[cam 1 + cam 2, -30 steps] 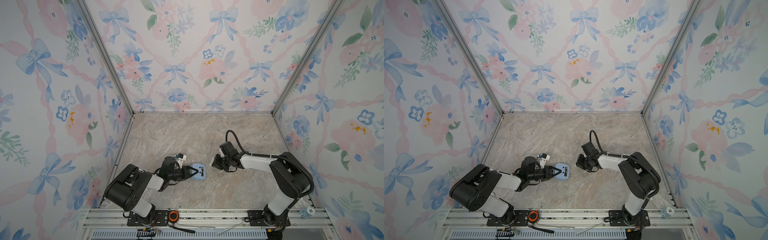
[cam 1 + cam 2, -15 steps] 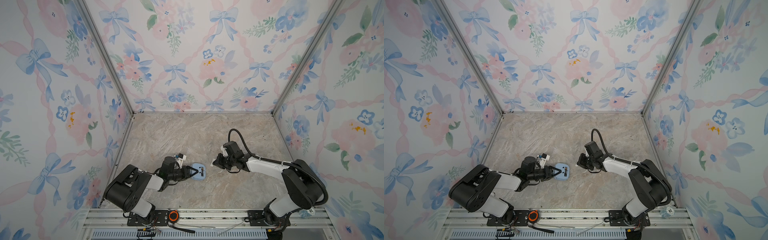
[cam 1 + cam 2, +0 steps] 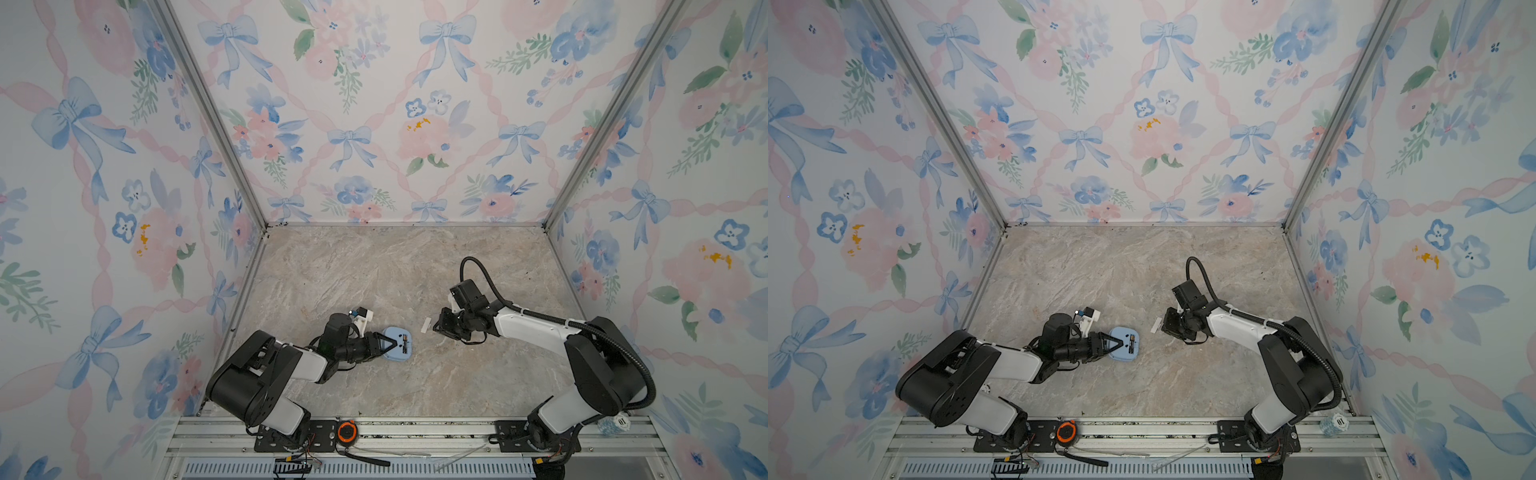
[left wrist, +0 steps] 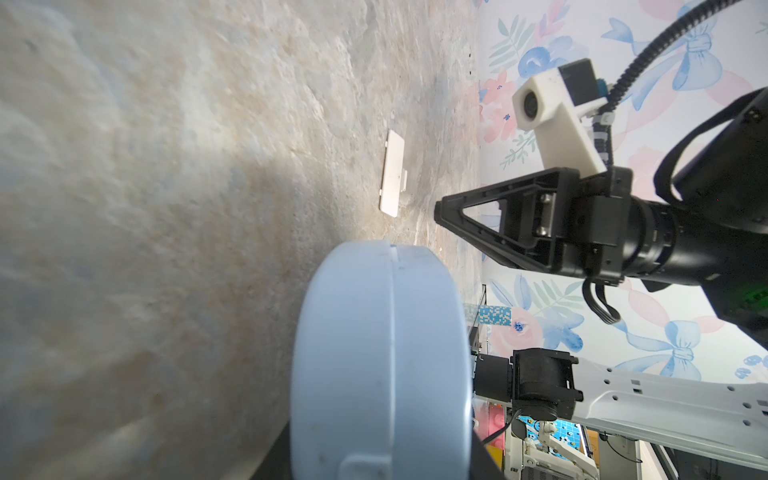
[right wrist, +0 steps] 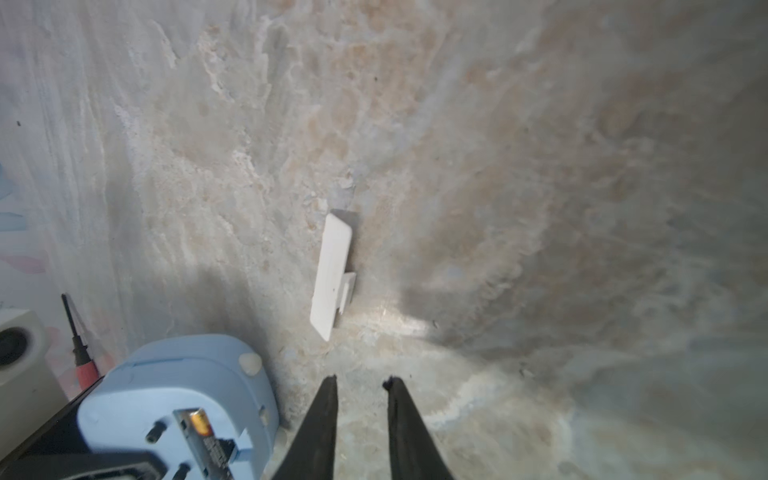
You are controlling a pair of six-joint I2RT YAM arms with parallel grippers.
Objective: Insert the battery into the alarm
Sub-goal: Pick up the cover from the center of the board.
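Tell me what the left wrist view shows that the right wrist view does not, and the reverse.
Only the left wrist view: the right gripper from the side with its camera, and the seamed edge of the alarm. Only the right wrist view: the back of the alarm, with the battery lying in the open compartment. Both: the alarm, the right gripper's tips, and the white cover lying on the table, touching neither.

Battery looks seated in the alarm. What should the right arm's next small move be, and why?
Probably ease the right gripper forward to straddle the white compartment cover. The battery already sits in the alarm, which the left gripper holds back-up; the cover lies loose on the table just ahead of the empty, slightly parted jaws.
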